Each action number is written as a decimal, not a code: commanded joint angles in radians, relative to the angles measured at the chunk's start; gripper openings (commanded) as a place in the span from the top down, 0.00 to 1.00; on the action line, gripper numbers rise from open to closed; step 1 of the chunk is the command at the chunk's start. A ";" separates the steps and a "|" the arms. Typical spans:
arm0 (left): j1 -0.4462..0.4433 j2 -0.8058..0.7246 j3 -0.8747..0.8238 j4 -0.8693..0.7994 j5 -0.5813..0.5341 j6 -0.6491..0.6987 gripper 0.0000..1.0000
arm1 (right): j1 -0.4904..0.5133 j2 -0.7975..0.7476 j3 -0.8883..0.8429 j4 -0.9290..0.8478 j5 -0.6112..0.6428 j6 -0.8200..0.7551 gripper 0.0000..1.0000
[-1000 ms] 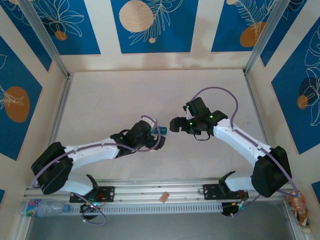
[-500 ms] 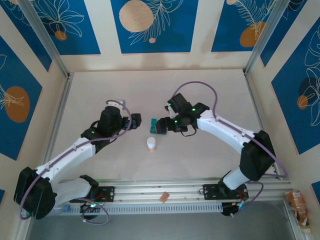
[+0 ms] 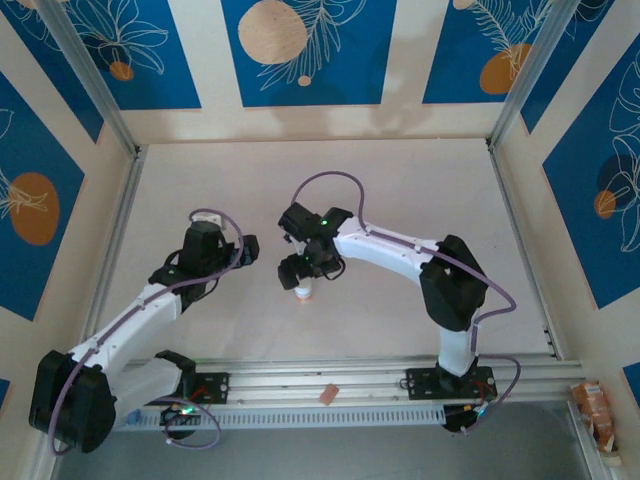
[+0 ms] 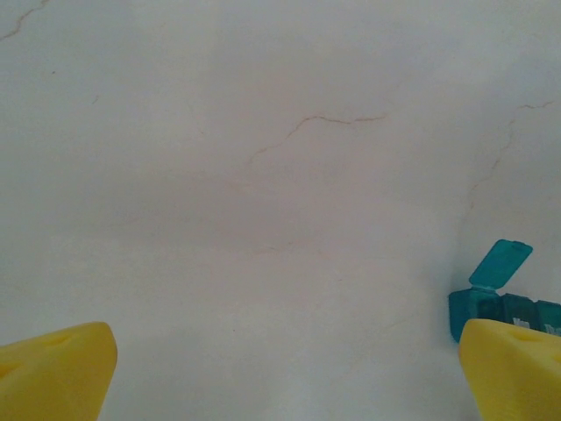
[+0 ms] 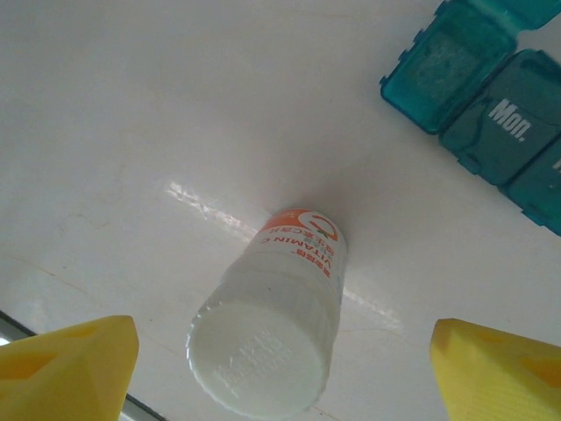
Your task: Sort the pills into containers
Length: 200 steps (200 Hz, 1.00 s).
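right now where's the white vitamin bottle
The white vitamin bottle stands near the middle of the top view, under the open right gripper; the right wrist view shows it between the yellow fingers, teal containers at upper right.

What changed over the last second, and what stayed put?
The right gripper swung left and nearer the bases, and is now open above the white bottle. The left gripper drew back leftward, open, away from the containers. The bottle stands where it did; nothing is held.
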<state>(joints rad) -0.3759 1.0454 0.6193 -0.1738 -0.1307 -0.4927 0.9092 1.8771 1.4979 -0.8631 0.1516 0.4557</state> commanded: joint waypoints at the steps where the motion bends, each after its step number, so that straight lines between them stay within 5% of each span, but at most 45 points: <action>1: 0.018 -0.021 -0.010 -0.007 0.021 -0.011 0.00 | 0.021 0.030 0.035 -0.063 0.041 -0.017 0.16; 55: 0.025 -0.024 -0.019 0.008 0.041 -0.004 0.00 | 0.027 0.059 0.022 -0.048 0.024 -0.006 0.29; 107: 0.026 -0.029 -0.022 0.028 0.082 0.017 0.00 | 0.022 0.052 0.018 -0.037 0.004 -0.005 0.63; 165: 0.023 -0.016 -0.010 0.077 0.164 -0.001 0.00 | -0.047 -0.070 0.029 -0.052 -0.043 0.000 0.65; 200: 0.011 0.000 0.030 0.107 0.286 0.106 0.00 | -0.157 -0.158 0.030 -0.071 -0.085 -0.033 0.65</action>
<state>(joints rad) -0.3622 1.0340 0.6098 -0.1146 0.0448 -0.4648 0.8230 1.8019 1.5059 -0.8978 0.1226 0.4492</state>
